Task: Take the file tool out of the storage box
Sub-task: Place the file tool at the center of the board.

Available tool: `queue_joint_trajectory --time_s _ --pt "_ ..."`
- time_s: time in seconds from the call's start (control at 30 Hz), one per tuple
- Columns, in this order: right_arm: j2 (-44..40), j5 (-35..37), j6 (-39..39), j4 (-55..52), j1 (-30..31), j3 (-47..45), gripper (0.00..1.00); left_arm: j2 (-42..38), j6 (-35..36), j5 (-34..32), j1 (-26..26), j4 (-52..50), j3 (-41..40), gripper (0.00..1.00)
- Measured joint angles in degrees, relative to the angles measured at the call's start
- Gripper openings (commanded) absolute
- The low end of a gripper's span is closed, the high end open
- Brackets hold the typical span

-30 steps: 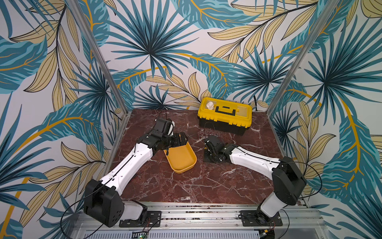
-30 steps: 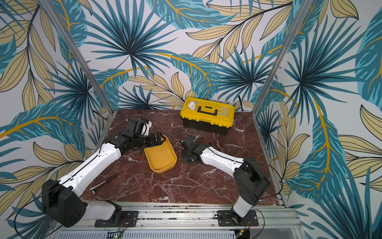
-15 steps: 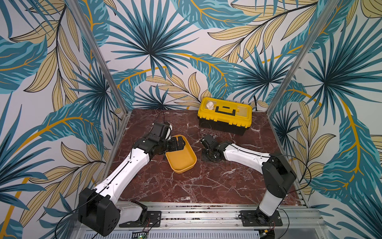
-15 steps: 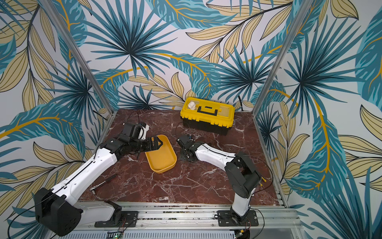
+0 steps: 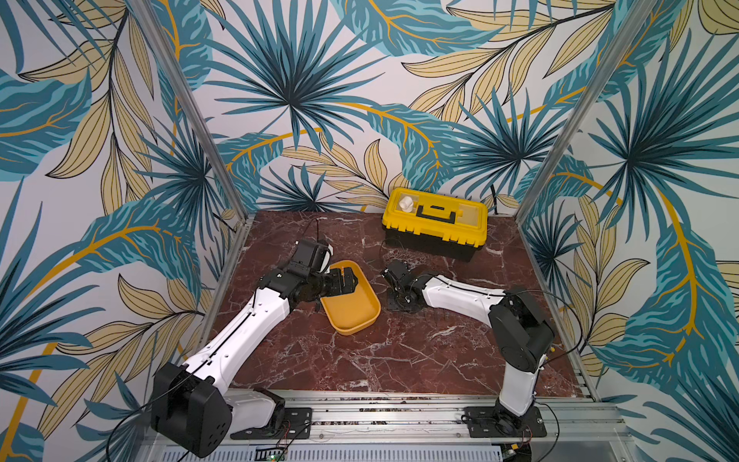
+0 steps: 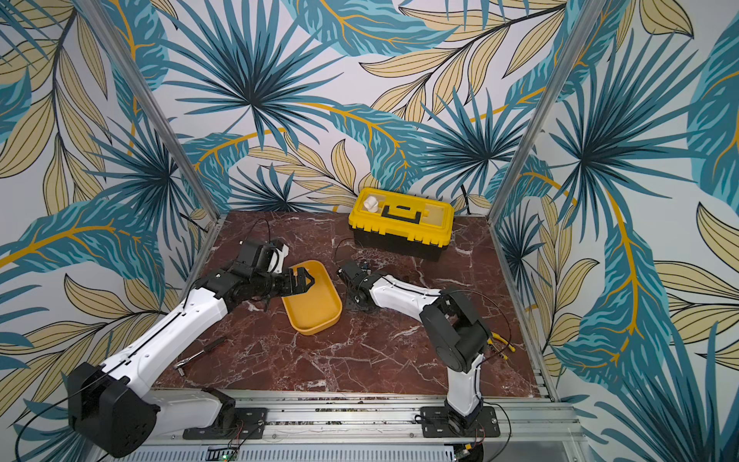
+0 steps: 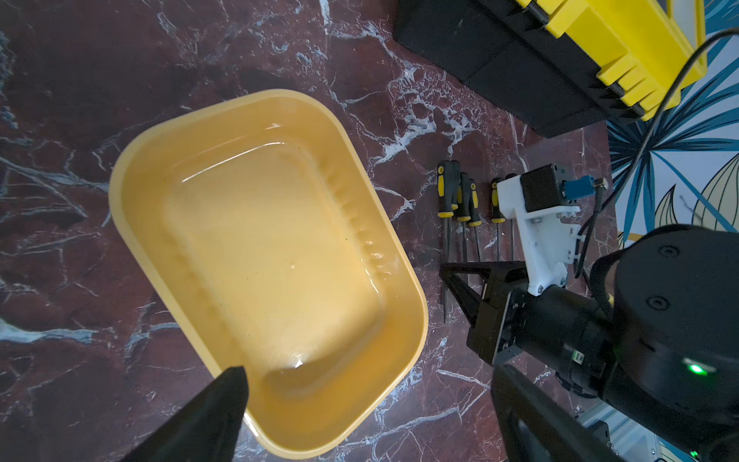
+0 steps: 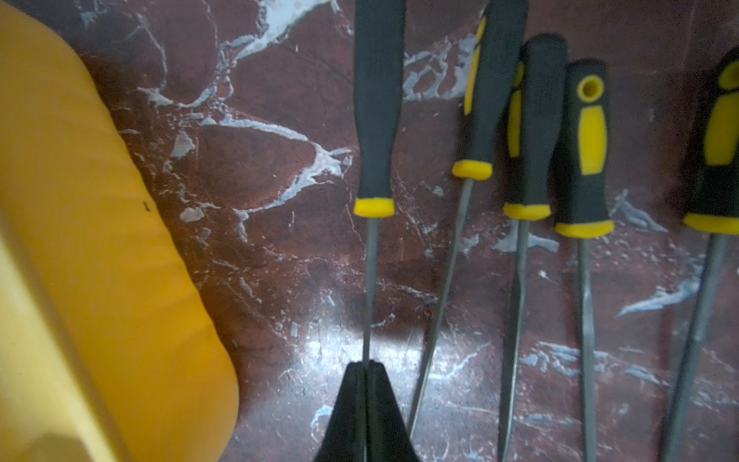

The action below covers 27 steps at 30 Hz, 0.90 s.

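Pinching thin steel shank of file tool [image 8: 376, 120]: right gripper [image 8: 366, 366], jaws clenched tight on it. File tool lies outside storage box [image 7: 272, 248], in line with four other files [image 8: 582, 152] in row on marble table [image 5: 400, 352], near box wall. Resting or slightly lifted: cannot tell. Box interior bare. Left gripper [image 5: 347, 281] spread wide, empty, above one end of box. Toolbox [image 5: 435, 224] at back, lid closed. Judgement: extraction not yet done. Left to do: take file out of row, let go, back arm off.
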Motion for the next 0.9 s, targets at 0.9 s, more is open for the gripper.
queue_joint_trajectory --time_s 0.9 --pt "5.7 2.8 0.0 -0.1 0.0 2.6 0.12 -1.1 0.0 0.6 0.0 0.3 -1.9 1.0"
